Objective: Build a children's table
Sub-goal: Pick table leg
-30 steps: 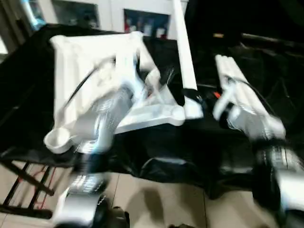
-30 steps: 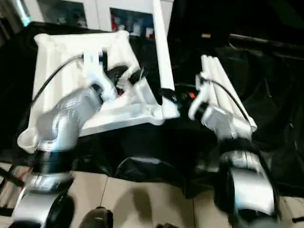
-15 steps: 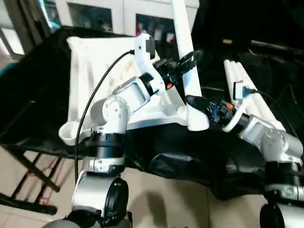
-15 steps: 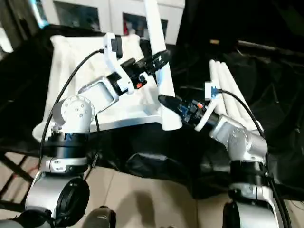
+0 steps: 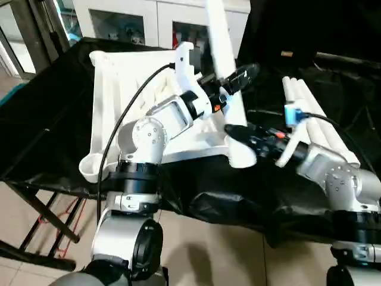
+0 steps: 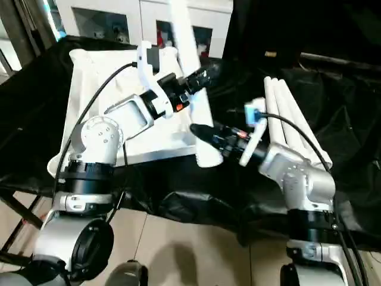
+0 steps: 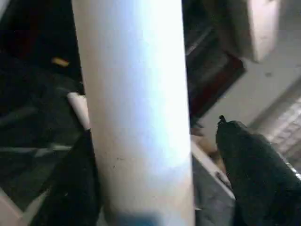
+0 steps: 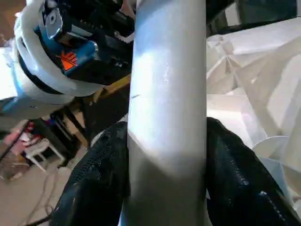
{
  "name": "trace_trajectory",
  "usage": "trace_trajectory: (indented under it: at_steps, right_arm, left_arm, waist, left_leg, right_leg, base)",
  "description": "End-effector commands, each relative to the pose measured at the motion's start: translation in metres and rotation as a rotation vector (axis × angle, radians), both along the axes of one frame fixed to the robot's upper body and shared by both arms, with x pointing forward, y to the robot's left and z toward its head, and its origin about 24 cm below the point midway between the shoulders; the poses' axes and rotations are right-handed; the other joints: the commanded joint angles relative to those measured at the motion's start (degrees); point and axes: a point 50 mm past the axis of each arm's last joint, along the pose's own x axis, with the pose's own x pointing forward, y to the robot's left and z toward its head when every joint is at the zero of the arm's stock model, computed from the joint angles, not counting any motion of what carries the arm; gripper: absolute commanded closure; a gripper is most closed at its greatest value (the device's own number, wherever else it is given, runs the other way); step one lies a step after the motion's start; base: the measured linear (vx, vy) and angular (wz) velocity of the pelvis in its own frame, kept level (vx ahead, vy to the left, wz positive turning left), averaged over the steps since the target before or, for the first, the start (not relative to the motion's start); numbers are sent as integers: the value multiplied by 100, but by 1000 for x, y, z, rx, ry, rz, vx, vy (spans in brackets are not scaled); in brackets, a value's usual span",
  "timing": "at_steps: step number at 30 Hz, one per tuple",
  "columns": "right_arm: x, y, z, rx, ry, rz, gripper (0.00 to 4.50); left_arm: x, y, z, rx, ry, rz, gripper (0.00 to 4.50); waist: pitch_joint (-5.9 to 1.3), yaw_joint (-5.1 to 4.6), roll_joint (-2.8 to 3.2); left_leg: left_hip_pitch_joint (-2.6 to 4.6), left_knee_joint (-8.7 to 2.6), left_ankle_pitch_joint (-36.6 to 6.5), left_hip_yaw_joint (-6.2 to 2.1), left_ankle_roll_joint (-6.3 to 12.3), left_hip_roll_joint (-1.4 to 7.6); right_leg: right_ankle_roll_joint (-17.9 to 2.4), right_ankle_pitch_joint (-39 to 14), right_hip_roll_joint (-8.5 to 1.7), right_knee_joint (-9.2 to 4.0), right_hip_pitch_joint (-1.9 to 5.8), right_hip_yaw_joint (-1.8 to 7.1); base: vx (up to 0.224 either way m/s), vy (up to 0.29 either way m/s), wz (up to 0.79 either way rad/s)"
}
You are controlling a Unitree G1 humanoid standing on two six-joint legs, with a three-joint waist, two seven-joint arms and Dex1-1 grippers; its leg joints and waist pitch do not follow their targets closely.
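Observation:
The children's table lies in parts on the black-draped work table. Its white tabletop (image 5: 119, 89) rests underside up, ribs showing. One white leg (image 5: 223, 59) stands nearly upright at the tabletop's near right corner (image 5: 241, 156). My right gripper (image 5: 233, 132) is shut on the leg's lower end, and both black fingers (image 8: 235, 174) press against the tube (image 8: 169, 94). Higher up, my left gripper (image 5: 237, 76) straddles the same leg (image 7: 136, 117), open, with one finger (image 7: 254, 169) standing clear of it. Three spare legs (image 5: 309, 116) lie side by side on the right.
An empty round corner socket (image 5: 92, 167) overhangs the work table's near left. The black cloth (image 5: 53, 119) drops to a tiled floor (image 5: 202, 256) in front. White cabinets (image 5: 137, 24) stand behind. A folding stand's black legs (image 5: 36, 220) show at lower left.
My left arm has swung up from over the tabletop to the leg, and its fingers have narrowed around it. The right gripper has kept its hold low on the leg. The camera has shifted.

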Motion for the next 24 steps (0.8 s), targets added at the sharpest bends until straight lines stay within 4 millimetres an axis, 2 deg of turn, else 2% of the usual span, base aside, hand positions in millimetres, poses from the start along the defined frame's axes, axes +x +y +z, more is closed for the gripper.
trace_trajectory:
  at_steps: [1,5,6,11,13,19,24]
  right_arm:
    - [-1,4,7,-29,-38,-14,257]
    - [-1,7,9,-29,-46,-21,257]
    - [-1,8,9,-30,-47,-24,257]
    - [-2,7,11,-23,-45,-28,257]
    - [-2,6,11,-24,-43,-29,257]
    - [-2,6,11,-34,-42,-23,257]
    - [-1,4,13,-44,-51,-39,257]
  left_arm:
    - [-4,-11,2,-11,-2,-4,114]
    - [-4,-8,5,-22,-1,14,129]
    - [-3,-8,6,-21,-2,20,159]
    - [-2,-6,8,3,-17,34,169]
    - [-2,-7,8,5,-18,34,200]
    - [-2,-8,10,1,-21,32,246]
    - [-3,-9,11,20,-35,29,257]
  waist:
    - [-586,-9,13]
    - [-587,-13,30]
    - [-588,-17,23]
    - [-586,-15,31]
    - [-590,-18,2]
    - [-602,-16,5]
    - [-603,-28,12]
  left_leg:
    - [209,-466,-897,-158,-205,311]
    - [217,-467,-960,-155,-218,312]
    - [211,-473,-948,-158,-223,310]
    - [214,-477,-974,-153,-243,306]
    - [211,-475,-914,-150,-228,303]
    - [203,-453,-693,-141,-142,296]
    - [208,-451,-675,-137,-126,297]
  right_leg:
    - [-1102,-445,-469,-493,237,214]
    - [-1113,-405,-461,-490,229,217]
    - [-1118,-366,-457,-486,234,212]
    - [-1101,-325,-460,-492,236,214]
    - [-1099,-285,-458,-488,247,213]
    - [-1143,-37,-454,-465,258,209]
    - [-1178,24,-449,-461,259,207]
  base:
    - [0,0,0]
    - [0,0,0]
    - [0,0,0]
    - [0,0,0]
    - [0,0,0]
    - [0,0,0]
    - [0,0,0]
